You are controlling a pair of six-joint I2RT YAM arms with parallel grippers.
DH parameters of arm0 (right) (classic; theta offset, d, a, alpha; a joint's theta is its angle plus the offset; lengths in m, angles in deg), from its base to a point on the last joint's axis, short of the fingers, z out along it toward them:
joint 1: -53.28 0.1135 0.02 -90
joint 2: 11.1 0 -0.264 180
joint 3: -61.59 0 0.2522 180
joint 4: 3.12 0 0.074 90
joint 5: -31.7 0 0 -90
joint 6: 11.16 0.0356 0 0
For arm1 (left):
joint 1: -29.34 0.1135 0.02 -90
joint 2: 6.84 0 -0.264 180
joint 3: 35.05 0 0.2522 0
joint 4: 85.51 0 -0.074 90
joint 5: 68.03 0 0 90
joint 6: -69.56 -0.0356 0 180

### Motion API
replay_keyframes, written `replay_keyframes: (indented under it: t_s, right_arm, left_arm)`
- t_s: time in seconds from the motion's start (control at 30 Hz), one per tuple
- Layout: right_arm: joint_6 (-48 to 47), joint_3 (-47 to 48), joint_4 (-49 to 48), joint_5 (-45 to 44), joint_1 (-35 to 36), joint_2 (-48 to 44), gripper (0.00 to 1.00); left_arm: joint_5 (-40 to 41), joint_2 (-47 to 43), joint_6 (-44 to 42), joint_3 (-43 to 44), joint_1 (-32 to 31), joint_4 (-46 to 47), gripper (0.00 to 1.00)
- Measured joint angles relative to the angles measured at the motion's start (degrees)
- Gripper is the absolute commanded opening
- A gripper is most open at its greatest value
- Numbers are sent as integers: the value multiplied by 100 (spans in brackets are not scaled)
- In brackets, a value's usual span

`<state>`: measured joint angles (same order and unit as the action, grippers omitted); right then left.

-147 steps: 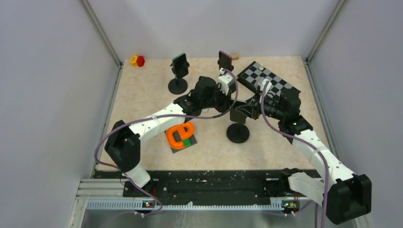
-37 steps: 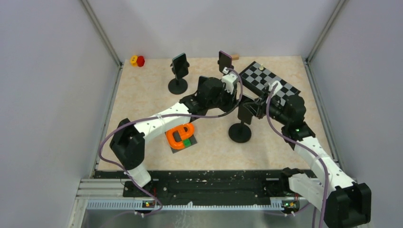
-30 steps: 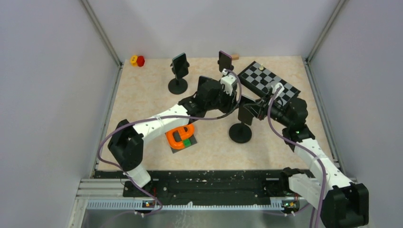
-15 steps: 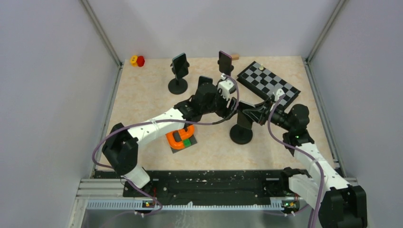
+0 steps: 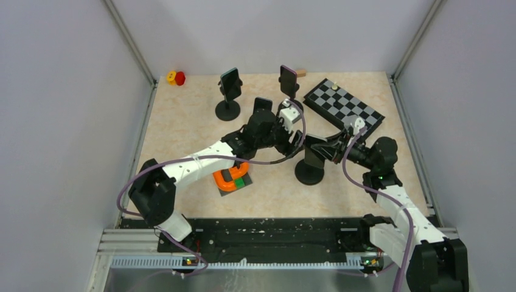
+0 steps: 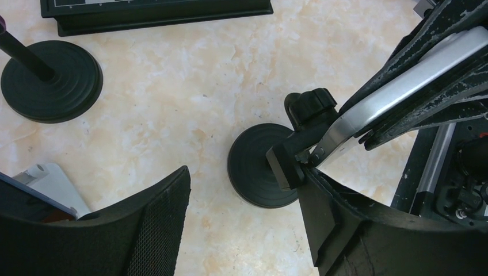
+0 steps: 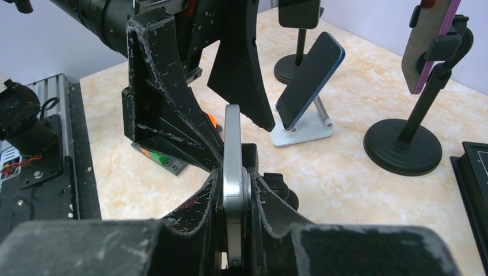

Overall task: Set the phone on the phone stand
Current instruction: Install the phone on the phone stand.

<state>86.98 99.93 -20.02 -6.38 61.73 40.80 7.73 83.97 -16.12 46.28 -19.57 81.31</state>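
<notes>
My right gripper [image 5: 328, 151] is shut on the phone [image 7: 232, 150], a slim silver-edged slab held edge-on between its pads. The left wrist view shows the phone [image 6: 403, 85] slanting down, its lower corner touching the clamp head [image 6: 304, 122] of the phone stand [image 6: 259, 168]. That stand has a black round base [image 5: 309, 174] at the table's middle. My left gripper [image 5: 294, 141] hangs just left of the stand. Its jaws are open, with bare table between the fingers [image 6: 152, 227].
Two more black stands with phones [image 5: 230, 85] [image 5: 288, 78] stand at the back. A blue phone leans on a white stand [image 7: 311, 80]. A chessboard [image 5: 344, 106] lies back right. An orange and green toy [image 5: 231, 175] sits left of centre, a red and yellow piece [image 5: 176, 77] far back.
My left gripper has opened and drawn back slightly to the left. My right gripper has tipped the phone down toward the stand's clamp as its arm swung lower.
</notes>
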Motion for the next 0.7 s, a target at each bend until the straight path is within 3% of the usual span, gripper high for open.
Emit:
replay_keyframes:
  t_s: [0.17, 0.37, 0.47, 0.63, 0.7]
  right_arm:
    - [2, -33, -35, 98, -4, -13, 0]
    - [-94, -70, -328, -302, 2, 122, 0]
    - [-92, -70, -378, -313, 7, 142, 0]
    - [-79, -114, -476, -313, 4, 142, 0]
    - [-59, -144, -538, -299, 4, 142, 8]
  left_arm:
    - [-210, -31, -166, -79, 15, 37, 77]
    - [-2234, -26, 9, -256, -669, -85, 79]
    - [-2802, -28, 9, -256, -850, -52, 80]
    - [-3008, -28, 7, -258, -750, -55, 81]
    - [-2959, -31, 7, -258, -693, -55, 82]
